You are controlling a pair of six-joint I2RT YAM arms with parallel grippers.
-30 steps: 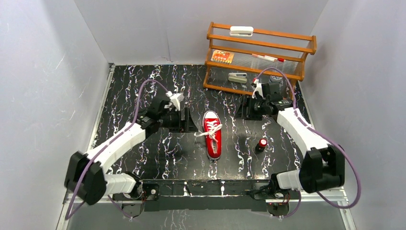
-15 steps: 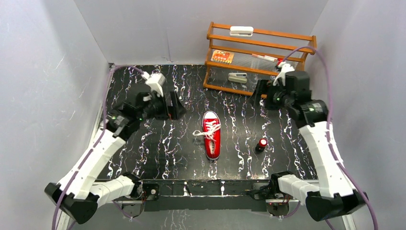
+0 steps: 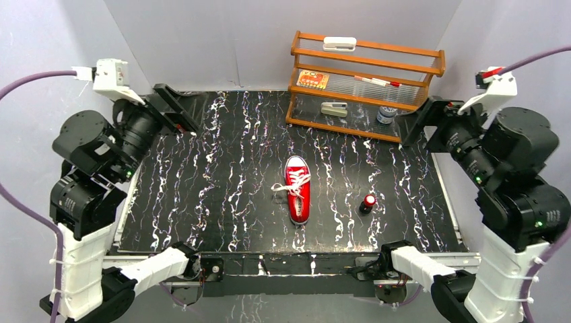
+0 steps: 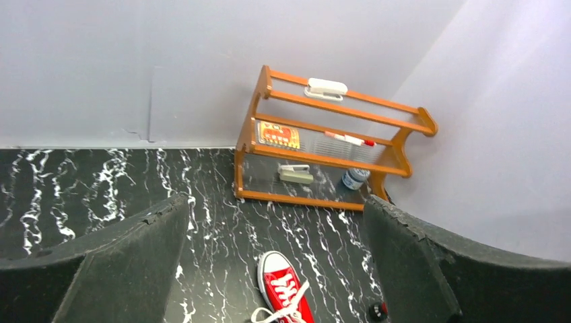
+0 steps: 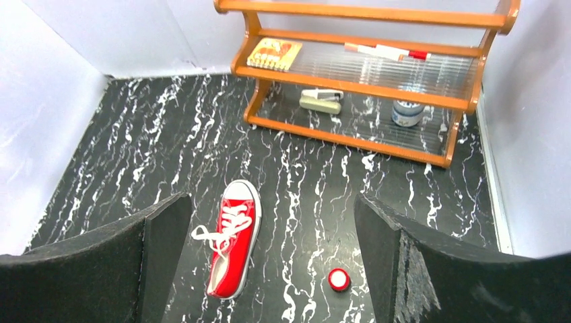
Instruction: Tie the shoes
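Note:
The red sneaker (image 3: 298,188) with white sole and toe cap lies on the black marbled table (image 3: 222,168), toe pointing to the back. Its white laces (image 3: 288,188) cross the tongue and trail in a loop off its left side. My left gripper (image 3: 176,111) hangs high over the back left of the table, open and empty, far from the shoe. My right gripper (image 3: 421,120) is raised at the right, by the rack's end, also open and empty. The sneaker (image 4: 286,293) shows far below between the left fingers; the sneaker (image 5: 232,245) lies below the right ones.
A wooden rack (image 3: 367,74) stands at the back right, with a white block, an orange card, a marker, a stapler-like item and a small jar (image 3: 386,114) on its shelves. A small red-and-black cylinder (image 3: 368,202) stands right of the sneaker. Grey walls close in three sides.
Both arms have risen and pulled outward from beside the sneaker to the table's outer sides. Both grippers opened wider. The sneaker and cylinder have not moved.

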